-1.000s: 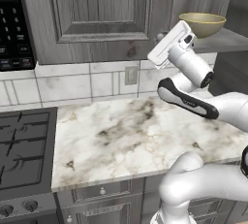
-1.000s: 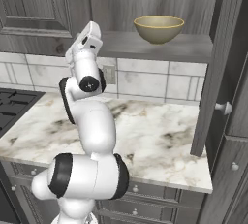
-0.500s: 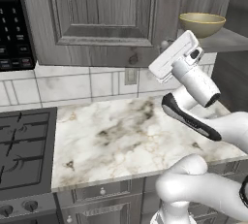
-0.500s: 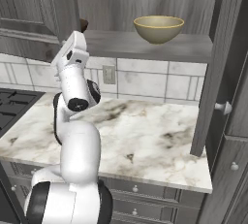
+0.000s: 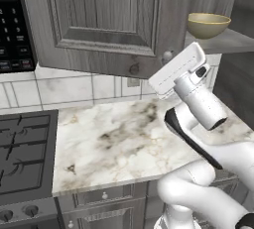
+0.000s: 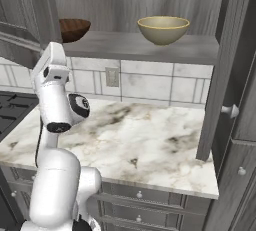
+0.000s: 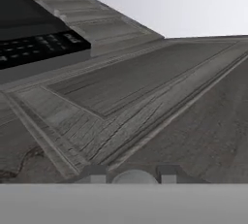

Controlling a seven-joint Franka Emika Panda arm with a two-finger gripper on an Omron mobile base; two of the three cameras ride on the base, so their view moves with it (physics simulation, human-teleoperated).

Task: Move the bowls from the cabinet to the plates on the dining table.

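Observation:
The cabinet (image 6: pixel 135 45) stands open with two bowls on its shelf: a tan bowl (image 6: pixel 163 29) (image 5: pixel 208 25) at the middle and a dark brown bowl (image 6: pixel 74 29) at the left. Its left door (image 5: pixel 104 20) hangs partly swung out. In the hand view my gripper (image 7: pixel 131 174) is shut on that door's round knob (image 7: pixel 134 177), one fingertip on each side, with the door panel (image 7: pixel 126 97) close in front. From the left base, the white hand (image 5: pixel 179 69) sits just below the knob (image 5: pixel 167 55). The plates and the dining table are out of view.
A marble worktop (image 5: pixel 114 139) with drawers (image 6: pixel 150 195) beneath lies under the cabinet. A black stove (image 5: pixel 25 148) is at its left, with a black microwave (image 5: pixel 12 25) above it. The right cabinet door (image 6: pixel 225 65) stands open, edge-on, over the worktop's right end.
The left door has swung further open with my gripper on its knob, and the hand has moved out and left with it. The brown bowl has come into sight behind the door.

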